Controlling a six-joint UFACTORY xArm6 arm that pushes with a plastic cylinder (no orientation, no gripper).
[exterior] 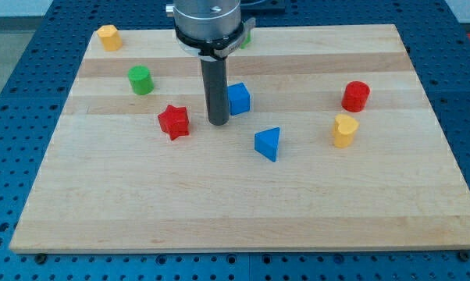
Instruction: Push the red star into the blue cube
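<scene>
Although small, the red star (pixel 173 122) reads as light, rigid and free to slide, lying left of centre on the surface (pixel 243 211); contact belongs on its left-hand points, driving right toward the blue cube (pixel 238 98). No hand is fitted, so none is spread or pressed. The tip (pixel 218 122) stands between star and cube, just beside the cube. Count: one red star, one blue cube, one blue wedge (pixel 268 144), one red cylinder (pixel 356 96), one green cylinder (pixel 140 80), two yellow blocks (pixel 344 130), another green block partly hidden at top.

Board (pixel 243 203) pale smooth wood, matt; red star (pixel 174 122) plastic-looking; rod dark, matt, my tip (pixel 218 122).
</scene>
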